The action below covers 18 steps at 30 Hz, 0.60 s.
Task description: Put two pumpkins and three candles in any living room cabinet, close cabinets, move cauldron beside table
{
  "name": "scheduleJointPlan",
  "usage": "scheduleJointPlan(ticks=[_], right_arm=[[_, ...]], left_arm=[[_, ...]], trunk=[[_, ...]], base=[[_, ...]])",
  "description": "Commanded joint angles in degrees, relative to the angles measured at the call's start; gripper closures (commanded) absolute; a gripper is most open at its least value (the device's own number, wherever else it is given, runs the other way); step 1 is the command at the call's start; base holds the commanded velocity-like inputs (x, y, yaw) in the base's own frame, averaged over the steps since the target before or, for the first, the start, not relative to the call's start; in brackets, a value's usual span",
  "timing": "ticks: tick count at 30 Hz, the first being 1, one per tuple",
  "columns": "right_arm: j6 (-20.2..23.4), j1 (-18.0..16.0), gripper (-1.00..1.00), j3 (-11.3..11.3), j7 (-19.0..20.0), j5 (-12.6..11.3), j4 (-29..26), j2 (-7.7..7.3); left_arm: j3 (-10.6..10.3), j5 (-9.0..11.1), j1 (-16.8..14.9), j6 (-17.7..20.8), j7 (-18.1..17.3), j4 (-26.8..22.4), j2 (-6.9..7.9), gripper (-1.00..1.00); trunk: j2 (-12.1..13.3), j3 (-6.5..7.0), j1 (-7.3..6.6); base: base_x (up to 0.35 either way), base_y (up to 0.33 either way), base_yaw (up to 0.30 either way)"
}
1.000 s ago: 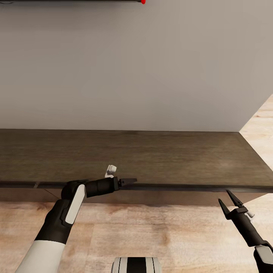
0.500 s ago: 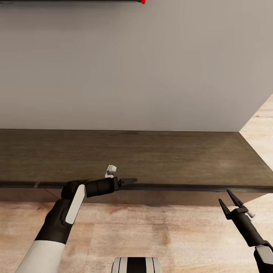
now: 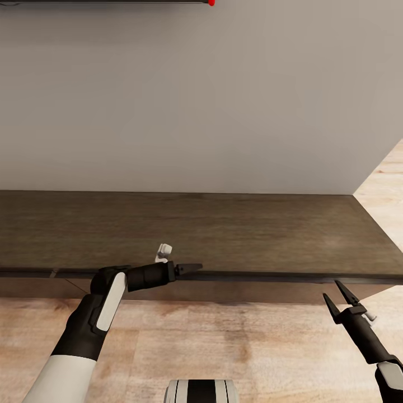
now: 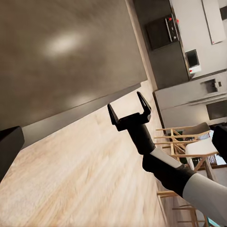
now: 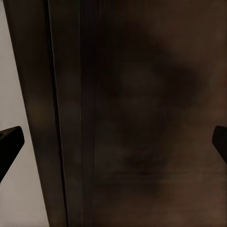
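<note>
The cabinet (image 3: pixel 224 235) is a long, low, dark brown console against the wall, and its front looks closed. My left gripper (image 3: pixel 191 269) lies sideways along the top's front edge, pointing right, with its jaws open and nothing between them. My right gripper (image 3: pixel 334 292) stands open and empty just in front of the cabinet's right end. It points at the dark front panel (image 5: pixel 142 118), with one fingertip (image 5: pixel 10 139) at each side of that view. The left wrist view looks along the cabinet front (image 4: pixel 61 52) to the open right gripper (image 4: pixel 130 105). Pumpkins, candles and cauldron are out of view.
A plain grey wall (image 3: pixel 201 101) rises behind the cabinet. Light wood floor (image 3: pixel 224 341) runs in front of it and past its right end (image 3: pixel 386 184). My base (image 3: pixel 201 390) is at the bottom. Far off are kitchen units (image 4: pixel 189 52) and wooden chairs (image 4: pixel 187 142).
</note>
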Motion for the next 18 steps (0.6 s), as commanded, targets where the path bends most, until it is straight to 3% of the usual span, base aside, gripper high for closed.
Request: scheduleJointPlan(ticks=[1, 18], right_arm=[[0.4, 0.0, -1.00, -0.1, 0.1, -0.1, 0.0, 0.00], [0.5, 0.0, -1.00, -0.2, -2.8, -0.2, 0.0, -0.17]], left_arm=[[0.0, -0.1, 0.0, 0.2, -0.2, 0.0, -0.02, -1.00], [0.0, -0.1, 0.0, 0.2, -0.1, 0.0, -0.02, -1.00]], trunk=[[0.0, -0.04, -0.01], [0.0, -0.04, -0.01]], base=[[0.000, 0.000, 0.000], [0.000, 0.000, 0.000]])
